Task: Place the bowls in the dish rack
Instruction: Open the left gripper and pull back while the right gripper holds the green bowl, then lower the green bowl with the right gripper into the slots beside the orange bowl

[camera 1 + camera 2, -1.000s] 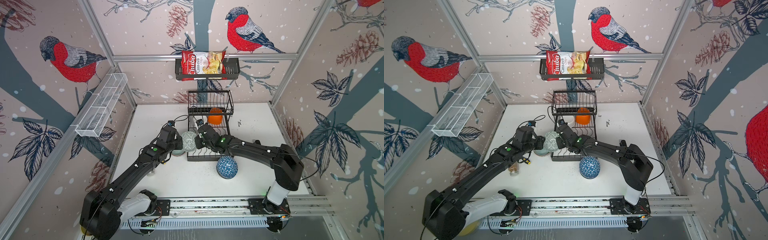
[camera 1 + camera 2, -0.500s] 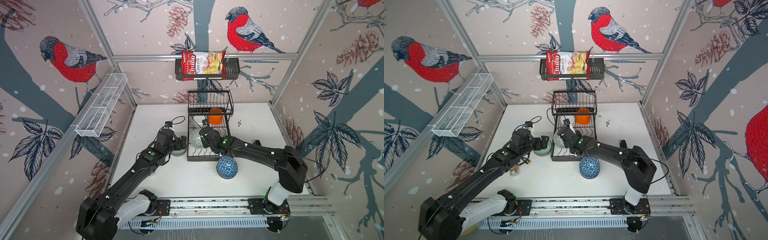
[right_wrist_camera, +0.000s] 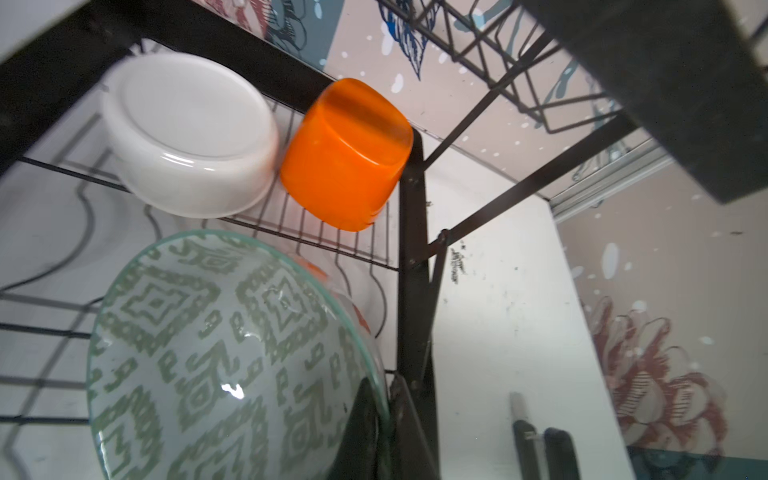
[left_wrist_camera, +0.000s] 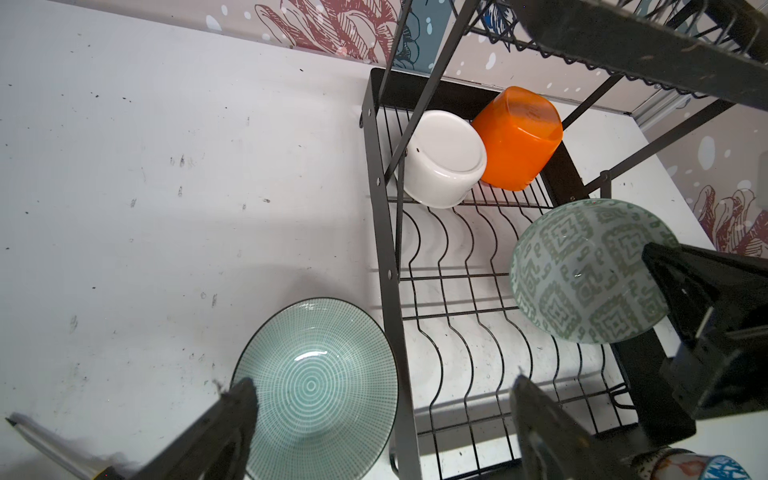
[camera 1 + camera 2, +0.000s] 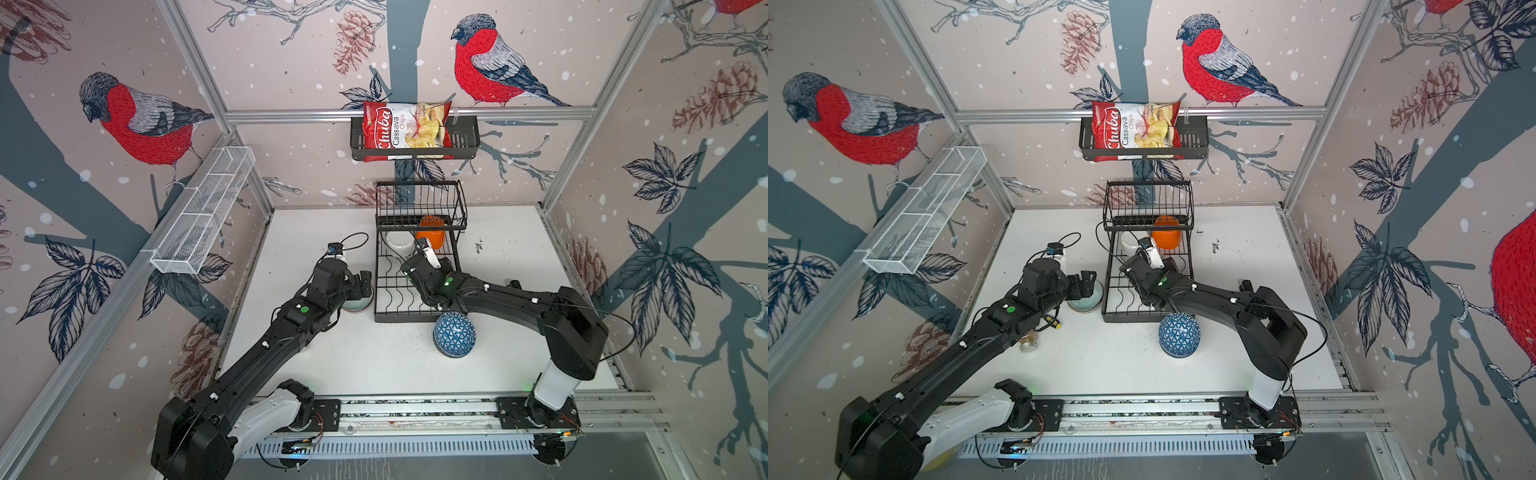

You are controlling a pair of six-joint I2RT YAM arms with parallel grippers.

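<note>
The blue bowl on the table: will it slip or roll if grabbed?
The blue bowl looks glossy and domed, apparently mouth down, so jaws would probably slip. Pushed, it likely slides rather than rolls. It seems ceramic: probably heavy, chippable.

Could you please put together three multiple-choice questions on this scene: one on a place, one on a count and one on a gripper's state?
1. Where is the blue bowl?
A. On the table, in front of the dish rack
B. In the rack's raised basket
C. Stacked in another bowl

2. How many bowls lie upside down at the back of the rack's lower tier?
A. None
B. Four
C. Two

3. What state is the right gripper in?
A. Open and empty
B. Shut on the green-patterned bowl
C. Shut on a rack wire

Answers:
1 A: it sits upside down on the table by the rack's front edge.
2 C: only the white bowl and the orange bowl lie there.
3 B: its fingers pinch that bowl's rim.
</note>
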